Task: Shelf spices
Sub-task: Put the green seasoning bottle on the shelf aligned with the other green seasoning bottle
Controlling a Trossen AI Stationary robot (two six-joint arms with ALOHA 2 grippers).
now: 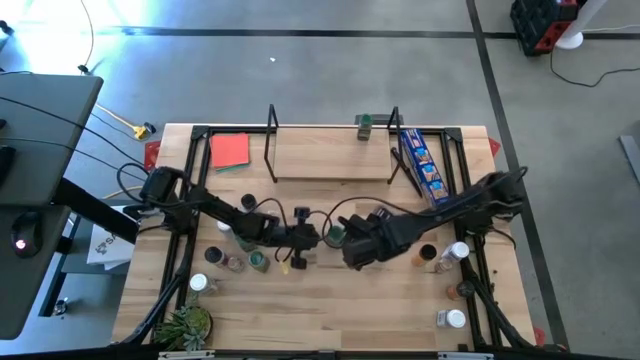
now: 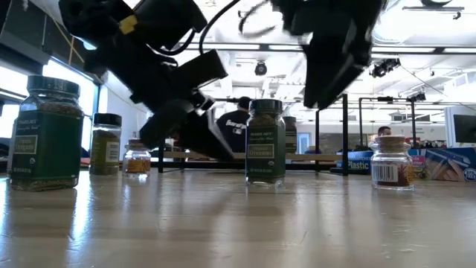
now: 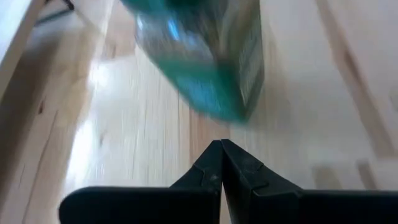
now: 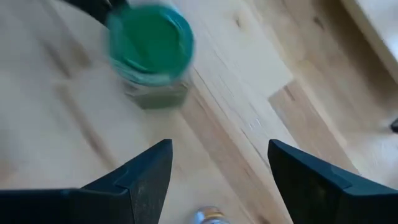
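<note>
Right gripper spread wide, empty, above table | green-capped jar upright just ahead, untouched | left gripper pressed together, empty, beside same jar | shelf beyond, one jar aboard

Green-cap jar blurred; jar labels mostly unreadable.

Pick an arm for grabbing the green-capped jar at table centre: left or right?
Right. The right gripper is open above the green-capped jar, fingers spread. The left gripper is shut beside that jar, so it would need to reopen first.
</note>
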